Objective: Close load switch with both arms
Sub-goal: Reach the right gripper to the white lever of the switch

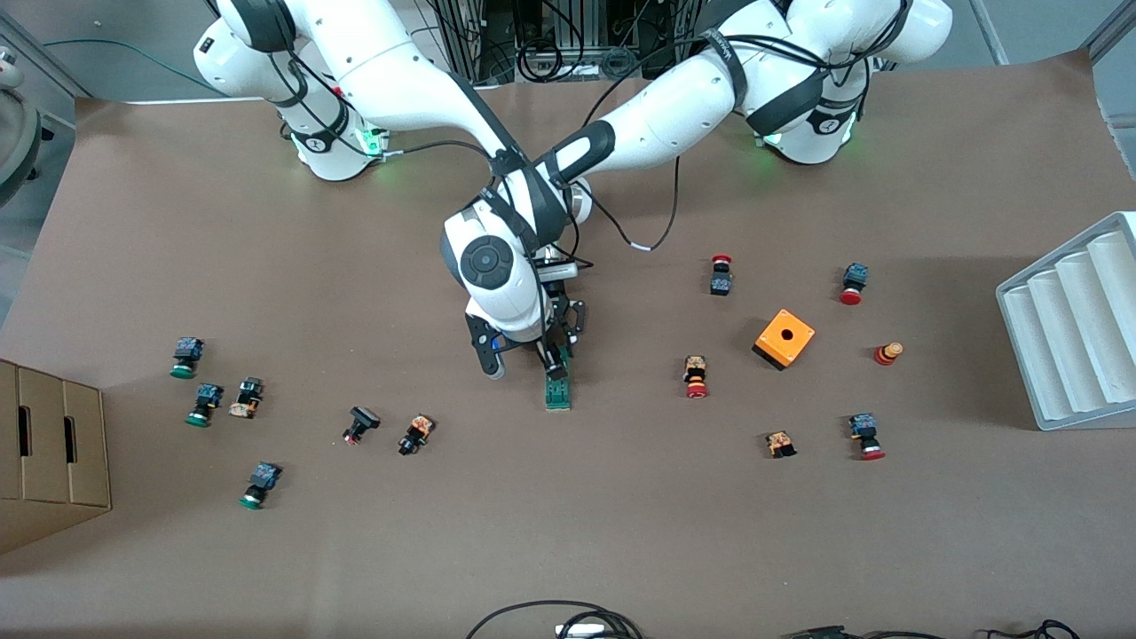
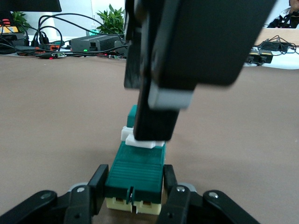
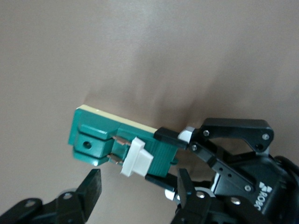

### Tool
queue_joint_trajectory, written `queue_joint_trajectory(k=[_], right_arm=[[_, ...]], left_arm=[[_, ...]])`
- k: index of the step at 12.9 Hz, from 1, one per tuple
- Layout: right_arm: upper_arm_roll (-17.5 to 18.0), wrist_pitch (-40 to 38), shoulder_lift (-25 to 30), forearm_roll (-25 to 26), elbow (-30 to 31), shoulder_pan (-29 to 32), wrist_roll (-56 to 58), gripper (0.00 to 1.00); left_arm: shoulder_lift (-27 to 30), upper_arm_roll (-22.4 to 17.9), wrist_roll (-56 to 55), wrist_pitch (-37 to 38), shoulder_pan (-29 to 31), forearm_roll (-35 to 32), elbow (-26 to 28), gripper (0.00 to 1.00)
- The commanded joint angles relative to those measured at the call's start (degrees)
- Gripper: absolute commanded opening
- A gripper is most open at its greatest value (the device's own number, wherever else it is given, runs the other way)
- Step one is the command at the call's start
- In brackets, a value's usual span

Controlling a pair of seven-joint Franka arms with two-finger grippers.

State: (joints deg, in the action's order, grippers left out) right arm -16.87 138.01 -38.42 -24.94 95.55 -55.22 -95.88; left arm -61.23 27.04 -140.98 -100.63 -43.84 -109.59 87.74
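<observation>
The load switch [image 1: 557,392], a narrow green block with a white tab [image 3: 135,156], lies flat in the middle of the table. My left gripper [image 2: 135,181] is shut on the switch's end farther from the front camera, a finger on each side of the green body [image 2: 138,165]. In the front view it is mostly hidden under the right arm's hand. My right gripper [image 3: 139,184] hangs over the switch [image 3: 96,135] and points down. Its jaws stand apart beside the tab and grip nothing. One of its fingers [image 2: 156,119] reaches down at the white tab [image 2: 142,141].
An orange box with a hole [image 1: 784,338] and red-capped push buttons [image 1: 697,377] lie toward the left arm's end. Green-capped buttons [image 1: 185,357] and a cardboard box [image 1: 53,453] are toward the right arm's end. A white ribbed rack [image 1: 1078,328] stands at the table edge.
</observation>
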Motion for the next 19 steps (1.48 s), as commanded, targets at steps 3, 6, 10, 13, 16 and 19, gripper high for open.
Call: queue_joint_trajectory(k=[3,6,10,13,16,19], right_arm=[[-0.54,0.94,-3.33,-1.78,-3.26,-1.12,-2.02,0.63],[-0.71,1.11,-5.26,-1.69,-4.76,-2.08,-2.29,0.61],[-0.71,1.38,-5.18,-1.61,-4.76,-2.08,-1.94,0.56],[-0.89,1.38,-5.0,-1.61,-4.76,-1.99,-1.68,0.49],[-0.98,1.38,-5.0,-1.61,-4.67,-1.82,-0.19,0.42],[-0.98,1.29,-4.91,-1.6,-4.5,-1.56,2.09,0.43]], left_arm=[[0.32,-0.14,0.88,0.87,-0.63,0.78,-0.2,0.55],[0.32,-0.14,0.88,0.79,-0.63,0.78,-0.2,0.55],[0.32,-0.14,0.88,0.87,-0.72,0.78,-0.2,0.55],[0.32,-0.14,0.88,0.79,-0.63,0.78,-0.2,0.55],[0.32,-0.14,0.88,0.79,-0.72,0.78,-0.2,0.55],[0.32,-0.14,0.88,0.79,-0.72,0.78,-0.2,0.55]])
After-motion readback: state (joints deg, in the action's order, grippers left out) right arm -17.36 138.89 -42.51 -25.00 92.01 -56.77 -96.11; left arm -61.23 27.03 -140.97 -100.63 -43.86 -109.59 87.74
